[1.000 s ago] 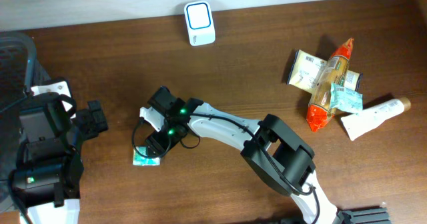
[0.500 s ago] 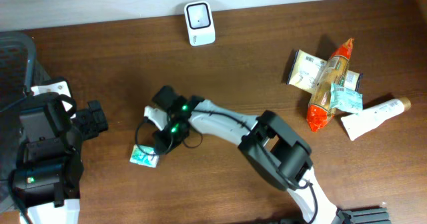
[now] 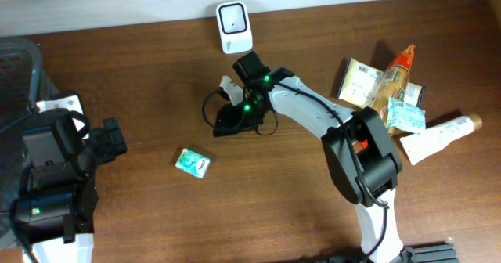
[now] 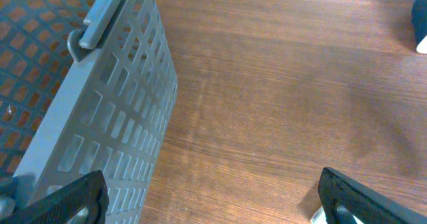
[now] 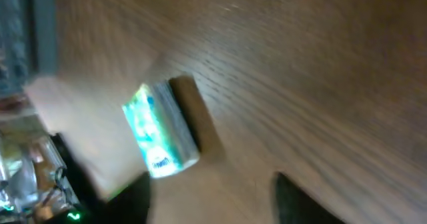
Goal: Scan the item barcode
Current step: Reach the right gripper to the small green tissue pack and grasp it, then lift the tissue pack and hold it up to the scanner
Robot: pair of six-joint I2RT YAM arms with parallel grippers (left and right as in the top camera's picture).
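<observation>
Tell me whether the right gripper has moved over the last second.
Yes. The right gripper has pulled away from the green packet, going up-frame and right toward the white scanner, which has stayed put.

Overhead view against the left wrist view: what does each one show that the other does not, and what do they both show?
Only the overhead view shows the small green packet lying alone on the table, the right gripper between packet and scanner, and the pile of groceries at the right. Only the left wrist view shows the slotted grey wall of the basket close up. Both show the white scanner, the basket, the brown table and the open left gripper.
</observation>
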